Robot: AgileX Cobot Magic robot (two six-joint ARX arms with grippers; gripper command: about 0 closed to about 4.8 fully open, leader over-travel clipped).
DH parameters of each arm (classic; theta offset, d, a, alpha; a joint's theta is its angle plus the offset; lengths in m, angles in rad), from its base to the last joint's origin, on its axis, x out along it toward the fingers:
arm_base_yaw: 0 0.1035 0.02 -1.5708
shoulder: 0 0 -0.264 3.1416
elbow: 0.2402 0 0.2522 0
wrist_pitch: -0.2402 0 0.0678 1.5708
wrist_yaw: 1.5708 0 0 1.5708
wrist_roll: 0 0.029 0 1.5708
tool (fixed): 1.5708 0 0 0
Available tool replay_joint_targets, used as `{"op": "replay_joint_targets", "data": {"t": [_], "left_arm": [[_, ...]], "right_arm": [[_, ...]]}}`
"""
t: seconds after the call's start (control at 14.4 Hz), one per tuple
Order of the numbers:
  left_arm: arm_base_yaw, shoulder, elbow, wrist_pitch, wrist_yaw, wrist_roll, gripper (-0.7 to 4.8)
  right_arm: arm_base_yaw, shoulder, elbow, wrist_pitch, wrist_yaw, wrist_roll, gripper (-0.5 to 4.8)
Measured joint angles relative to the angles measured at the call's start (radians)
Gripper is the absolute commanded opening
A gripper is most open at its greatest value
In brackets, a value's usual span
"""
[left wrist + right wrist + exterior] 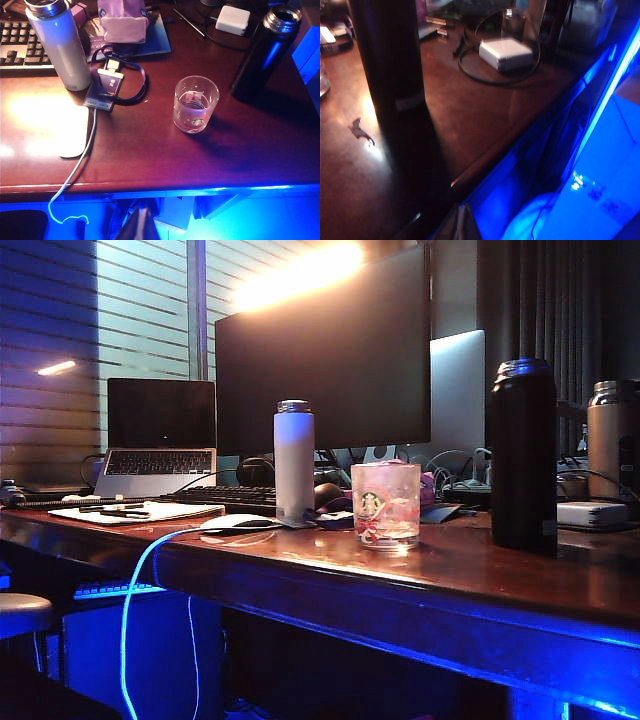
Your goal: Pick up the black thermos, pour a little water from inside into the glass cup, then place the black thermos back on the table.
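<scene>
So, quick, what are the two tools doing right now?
Left tool: closed, empty, in front of the table.
Right tool: closed, empty, near the black thermos.

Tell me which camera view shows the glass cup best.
The left wrist view: the glass cup shows whole from above, with its open mouth and logo, standing apart from the black thermos. The exterior view shows it side-on, also whole. The right wrist view catches at most a sliver at the frame edge.

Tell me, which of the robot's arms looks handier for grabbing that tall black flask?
Probably the right. The black thermos stands close before its wrist camera, at the right end of the table; the left wrist view shows it farther off, beyond the glass cup. Each gripper is visible at the bottom of its own wrist view.
</scene>
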Motion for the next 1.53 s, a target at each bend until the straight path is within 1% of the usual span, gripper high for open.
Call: {"op": "replay_joint_targets", "data": {"t": [0.76, 0.9, 1.04, 1.18, 1.25, 1.32, 1.46, 1.53], "left_arm": [[0.0, 0.0, 0.0, 0.0, 0.0, 0.001, -0.04], [0.0, 0.0, 0.0, 0.027, -0.059, 0.023, -0.04], [0.005, -0.014, -0.002, 0.045, -0.112, 0.023, -0.04], [0.068, -0.119, -0.114, 0.214, -0.116, -0.032, -0.04], [0.094, -0.172, -0.185, 0.296, -0.116, -0.064, -0.04], [0.135, -0.241, -0.286, 0.375, -0.113, -0.098, -0.04], [0.202, -0.364, -0.459, 0.467, -0.12, -0.151, -0.04], [0.228, -0.436, -0.544, 0.489, -0.119, -0.165, -0.04]], "right_arm": [[0.0, -0.001, 0.0, -0.005, -0.001, 0.0, -0.05], [0.0, -0.001, 0.0, -0.005, -0.001, 0.0, -0.05], [0.0, -0.001, 0.0, -0.005, -0.001, 0.0, -0.05], [0.0, -0.001, 0.0, -0.005, -0.001, 0.0, -0.05], [0.0, -0.001, 0.0, -0.005, -0.001, 0.0, -0.05], [0.0, -0.001, 0.0, -0.005, -0.001, 0.0, -0.05], [0.0, -0.001, 0.0, -0.005, -0.001, 0.0, -0.05], [0.0, -0.001, 0.0, -0.005, -0.001, 0.0, -0.05]]}}
